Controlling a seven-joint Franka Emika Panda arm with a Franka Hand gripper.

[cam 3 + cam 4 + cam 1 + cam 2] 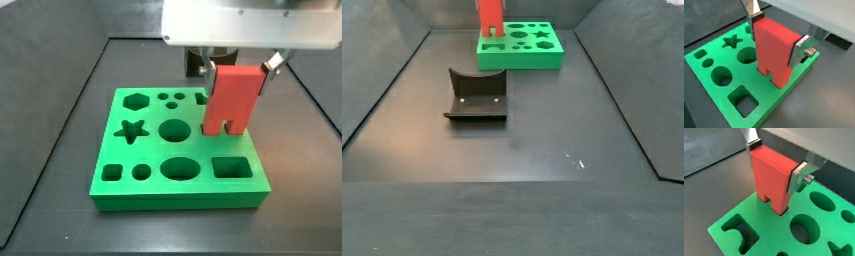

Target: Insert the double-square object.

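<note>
Dark floor [529,140], green board [147,180], fingers [808,43] gripping double-square object [774,50]

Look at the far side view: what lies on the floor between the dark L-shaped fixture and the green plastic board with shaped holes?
Nothing: between the fixture and the green board the dark floor is bare. The gripper holds the red double-square object above the board.

claw [238,63] above board [147,193] | double-square object [230,98] between fingers [805,46]

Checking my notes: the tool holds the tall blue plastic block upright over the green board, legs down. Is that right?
Not quite: the tall plastic block is red, not blue, as both side views show. The tool does hold it upright, legs down, over the green board.
</note>
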